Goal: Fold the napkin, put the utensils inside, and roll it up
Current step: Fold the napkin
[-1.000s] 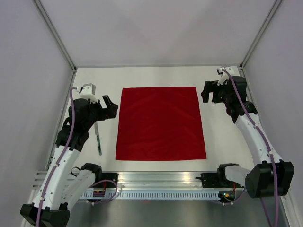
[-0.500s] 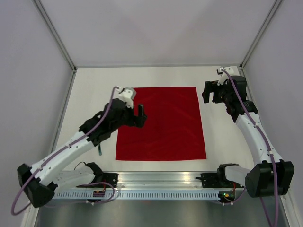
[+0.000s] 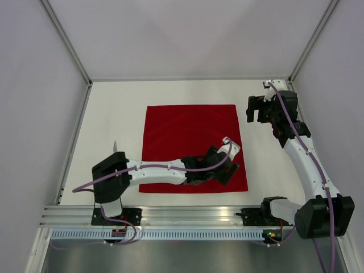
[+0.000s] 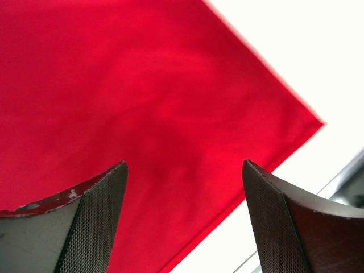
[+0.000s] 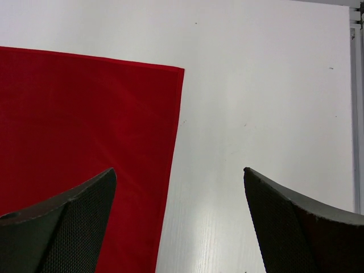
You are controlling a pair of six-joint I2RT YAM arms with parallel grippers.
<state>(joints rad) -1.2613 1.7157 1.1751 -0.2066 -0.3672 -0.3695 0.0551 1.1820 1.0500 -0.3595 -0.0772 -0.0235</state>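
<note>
The deep-red napkin [image 3: 190,139] lies flat and unfolded in the middle of the white table. My left arm stretches low across its near edge, and my left gripper [image 3: 226,170] is open and empty above the near right corner. That corner shows in the left wrist view [image 4: 170,102], with the open gripper [image 4: 182,219] above it. My right gripper [image 3: 252,111] is open and empty beside the far right corner. In the right wrist view the open gripper [image 5: 179,222] hangs over the napkin's [image 5: 85,125] right edge. Of the utensils, only a silvery tip [image 3: 115,146] shows left of the napkin; the left arm hides the rest.
An aluminium rail [image 3: 187,216] carrying both arm bases runs along the near table edge. Grey walls enclose the table on the left, back and right. A metal rail [image 5: 357,85] borders the table's edge in the right wrist view.
My left arm has swung from the left side of the table, across the napkin, to its near right corner. The right arm has barely moved. The napkin has not shifted.
</note>
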